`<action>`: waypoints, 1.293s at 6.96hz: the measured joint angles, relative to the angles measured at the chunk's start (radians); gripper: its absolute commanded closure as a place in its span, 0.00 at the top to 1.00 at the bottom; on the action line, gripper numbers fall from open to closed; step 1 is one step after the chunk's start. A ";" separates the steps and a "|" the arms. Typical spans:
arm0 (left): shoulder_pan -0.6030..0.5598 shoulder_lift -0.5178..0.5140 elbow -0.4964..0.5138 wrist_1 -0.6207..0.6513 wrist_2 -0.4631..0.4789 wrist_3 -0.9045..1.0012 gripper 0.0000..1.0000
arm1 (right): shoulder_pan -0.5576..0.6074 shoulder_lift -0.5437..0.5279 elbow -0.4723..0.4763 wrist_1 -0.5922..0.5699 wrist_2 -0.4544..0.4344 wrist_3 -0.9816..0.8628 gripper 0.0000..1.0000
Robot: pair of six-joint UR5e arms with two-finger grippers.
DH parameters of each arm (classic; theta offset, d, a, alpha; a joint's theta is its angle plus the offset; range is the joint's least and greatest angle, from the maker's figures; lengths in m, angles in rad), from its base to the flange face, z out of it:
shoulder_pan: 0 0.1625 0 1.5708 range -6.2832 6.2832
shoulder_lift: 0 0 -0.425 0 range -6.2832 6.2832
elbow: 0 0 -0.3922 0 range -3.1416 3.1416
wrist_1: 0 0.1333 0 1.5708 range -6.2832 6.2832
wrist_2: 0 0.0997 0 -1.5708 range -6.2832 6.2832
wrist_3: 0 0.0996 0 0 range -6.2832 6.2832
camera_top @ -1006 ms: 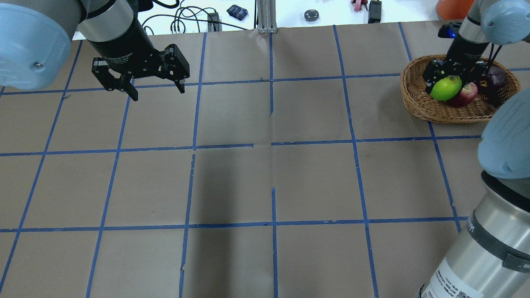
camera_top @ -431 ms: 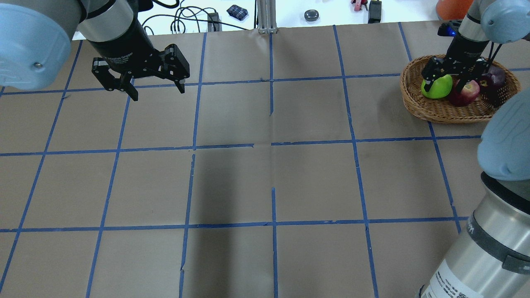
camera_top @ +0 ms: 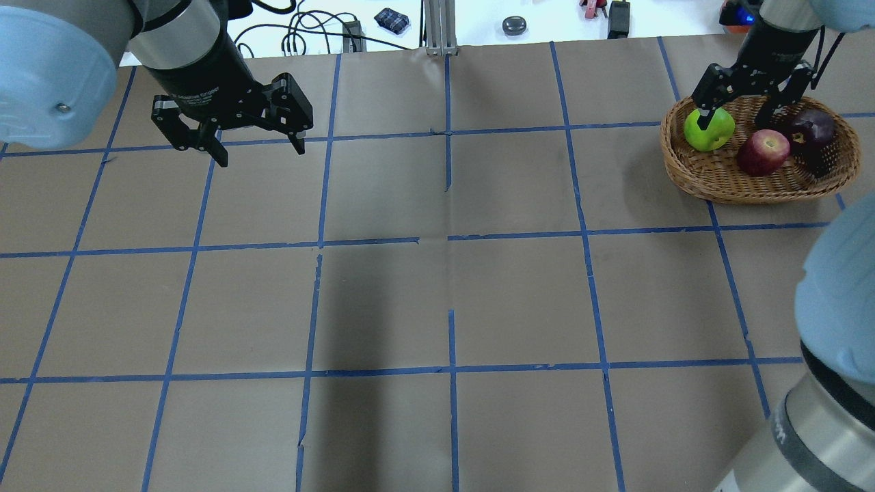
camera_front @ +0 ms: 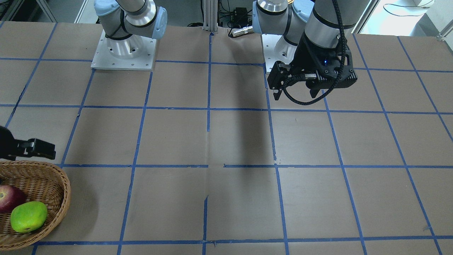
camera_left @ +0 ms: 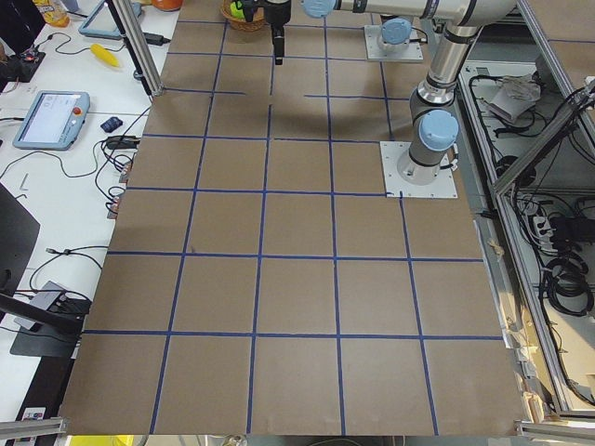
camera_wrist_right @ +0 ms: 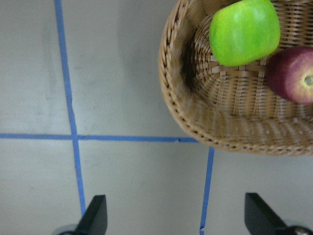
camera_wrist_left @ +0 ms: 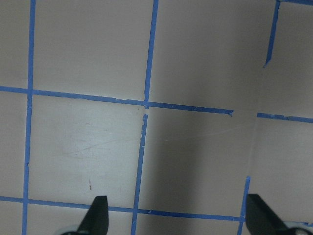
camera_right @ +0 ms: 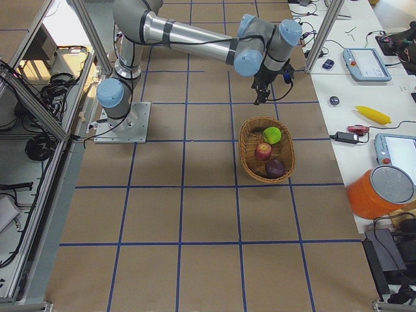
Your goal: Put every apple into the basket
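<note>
The wicker basket [camera_top: 752, 188] stands at the table's far right. All three apples lie in it: the green apple [camera_top: 709, 130] on its left, the red apple [camera_top: 762, 152] in the middle, the maroon apple [camera_top: 812, 128] on its right. My right gripper [camera_top: 742, 113] is open and empty, hovering high beside the basket's left rim, one finger in front of the green apple. In the right wrist view the green apple [camera_wrist_right: 244, 32] and red apple [camera_wrist_right: 293, 73] lie inside the basket's rim [camera_wrist_right: 195, 122], beyond the open fingers. My left gripper [camera_top: 261, 154] is open and empty over the table's far left.
Blue tape lines grid the brown table cover. Cables and small objects lie on the white strip [camera_top: 328, 34] beyond the far edge. An orange container [camera_right: 380, 192] stands off the table near the basket. The left wrist view shows only bare cover [camera_wrist_left: 88, 147].
My right gripper held the green apple over the basket, lowered it in, opened, and has lifted away to the basket's left. The green apple now rests in the basket. The left arm has not moved.
</note>
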 measured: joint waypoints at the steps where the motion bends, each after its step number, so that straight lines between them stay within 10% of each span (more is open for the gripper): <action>1: 0.000 0.000 0.000 0.000 0.000 0.000 1.00 | 0.045 -0.058 0.007 0.051 0.002 0.057 1.00; 9: 0.001 -0.002 0.000 0.000 0.000 0.002 1.00 | 0.257 -0.391 0.371 -0.052 -0.007 0.313 1.00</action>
